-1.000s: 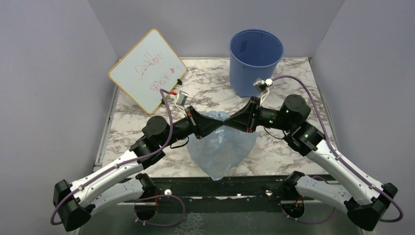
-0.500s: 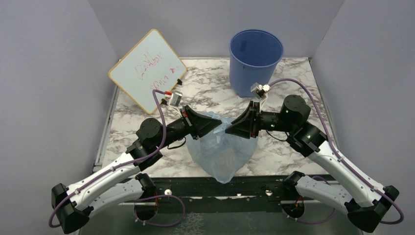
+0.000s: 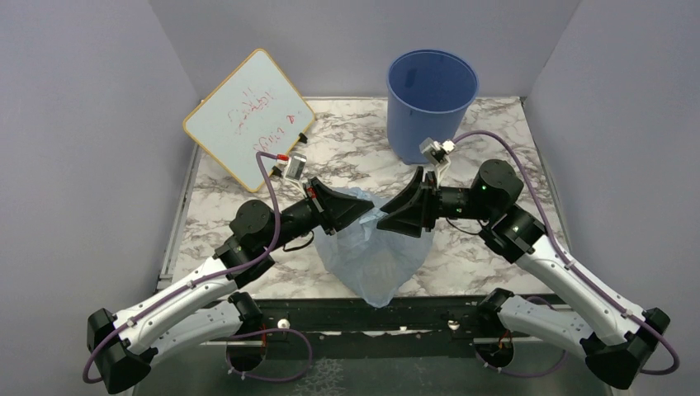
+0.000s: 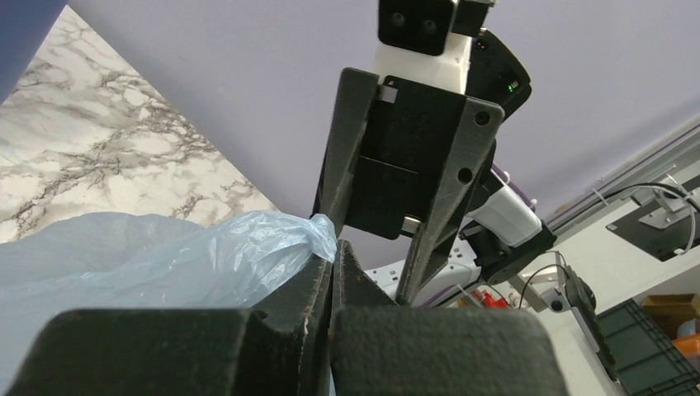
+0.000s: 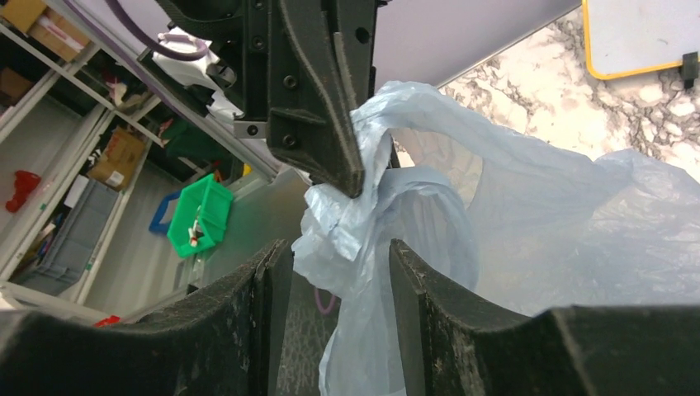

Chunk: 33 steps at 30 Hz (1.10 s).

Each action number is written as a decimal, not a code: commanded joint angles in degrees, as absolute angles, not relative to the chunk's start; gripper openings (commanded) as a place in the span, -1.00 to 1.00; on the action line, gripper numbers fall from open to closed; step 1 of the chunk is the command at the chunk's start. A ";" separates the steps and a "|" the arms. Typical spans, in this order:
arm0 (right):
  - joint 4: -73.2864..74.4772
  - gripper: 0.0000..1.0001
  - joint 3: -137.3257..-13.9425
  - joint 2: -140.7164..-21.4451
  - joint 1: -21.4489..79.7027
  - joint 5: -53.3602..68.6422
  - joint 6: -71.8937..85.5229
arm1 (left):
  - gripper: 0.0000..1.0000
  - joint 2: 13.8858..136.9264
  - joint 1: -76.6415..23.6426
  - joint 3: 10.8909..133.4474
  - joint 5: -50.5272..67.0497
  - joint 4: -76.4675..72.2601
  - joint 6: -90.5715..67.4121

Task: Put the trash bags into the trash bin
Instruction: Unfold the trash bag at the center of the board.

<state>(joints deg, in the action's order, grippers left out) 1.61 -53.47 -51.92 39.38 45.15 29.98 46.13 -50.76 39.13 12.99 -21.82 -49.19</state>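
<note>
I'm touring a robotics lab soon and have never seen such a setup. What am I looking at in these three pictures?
Two robot arms are bolted at the near edge of a marble table. The wide picture looks down from above and behind them. The other two come from a small camera on each wrist, so each shows its own fingers at the bottom edge. On the table are a blue trash bin and a white board with red writing. The left gripper is shut on a fold of the thin light-blue trash bag. The right gripper faces it with its jaws open and bag plastic between them.
</note>
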 commanded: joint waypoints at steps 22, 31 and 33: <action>-40.12 0.08 -44.06 -63.73 39.55 53.09 66.04 | -1.00 45.84 -51.01 38.02 12.19 -24.35 -50.01; -42.34 0.08 -44.62 -67.53 40.61 53.46 67.20 | -1.00 45.69 -51.00 37.45 11.92 -25.00 -50.34; -43.29 0.07 -44.42 -68.06 40.80 52.85 68.15 | -1.00 45.85 -50.99 37.53 12.08 -25.13 -50.29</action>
